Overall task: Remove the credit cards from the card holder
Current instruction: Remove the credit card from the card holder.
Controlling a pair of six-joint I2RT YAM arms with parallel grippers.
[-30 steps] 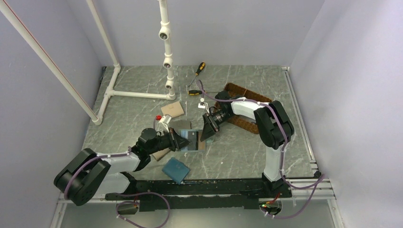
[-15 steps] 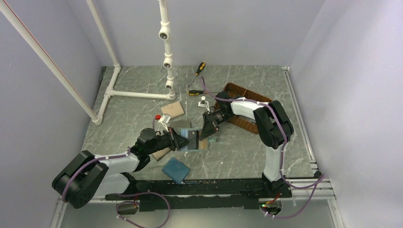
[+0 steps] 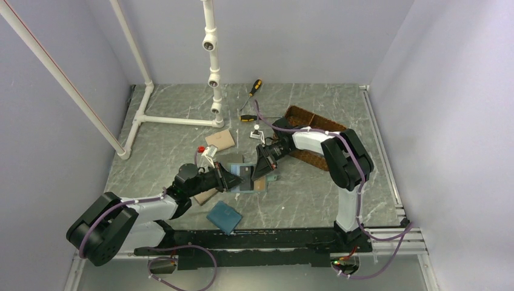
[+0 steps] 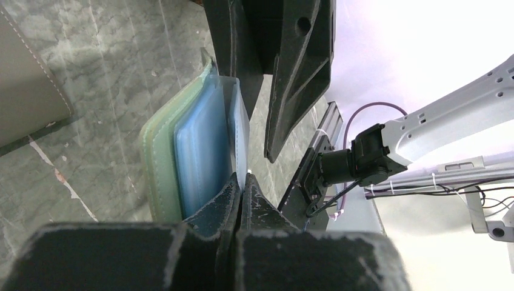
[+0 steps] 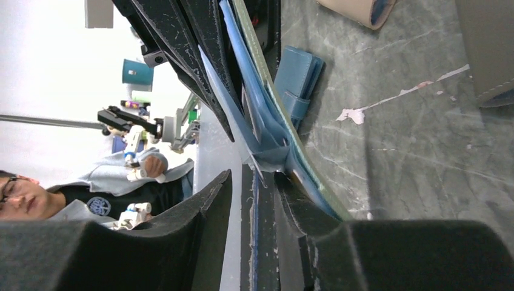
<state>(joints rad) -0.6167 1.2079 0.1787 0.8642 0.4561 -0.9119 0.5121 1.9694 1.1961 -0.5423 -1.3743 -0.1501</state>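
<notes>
Firmly, the left gripper [image 4: 241, 182] pinches one flap of the green card holder [image 4: 159, 151]; the right gripper [image 5: 253, 182] straddles the other flap, its grip unclear.

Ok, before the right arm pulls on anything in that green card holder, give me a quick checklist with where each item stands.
1. Grip of the left gripper on the edge of the card holder: ok, shut on it.
2. Holder open, with its pockets towards the right gripper: ok.
3. Right jaws closed for a pull: not ok, they stand apart.
4. A card between those jaws: cannot tell. A thin blue edge sits there, and it could be a card or a pocket flap.
5. The blue wallet out of the way: ok, it lies apart from the holder.
</notes>
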